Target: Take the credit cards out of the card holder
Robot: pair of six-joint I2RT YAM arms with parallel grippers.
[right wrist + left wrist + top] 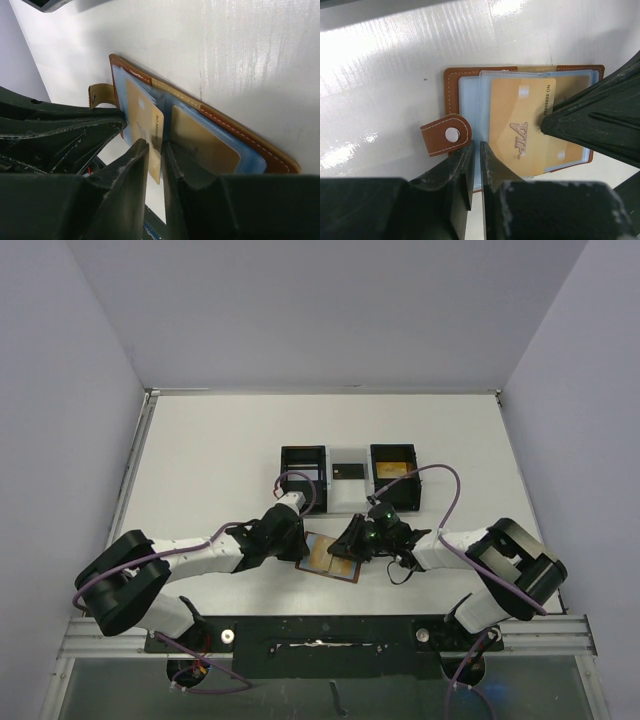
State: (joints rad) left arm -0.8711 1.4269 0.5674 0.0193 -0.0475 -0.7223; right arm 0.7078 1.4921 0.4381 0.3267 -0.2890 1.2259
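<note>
The card holder (345,573) lies open near the table's front edge, its brown cover (451,85) and snap tab (445,135) showing in the left wrist view. A gold credit card (517,117) sticks partly out of a blue-grey sleeve. Another credit card (205,141) sits in the neighbouring pocket. My left gripper (476,146) is shut on the holder's sleeve edge beside the tab. My right gripper (156,145) straddles the protruding card's (150,117) edge, jaws a narrow gap apart. Both grippers (298,546) (347,544) meet over the holder.
A black-and-white three-compartment tray (350,452) stands behind the holder. A small black card (348,471) lies in its middle compartment, and a gold card (392,471) in its right one. White walls enclose the table.
</note>
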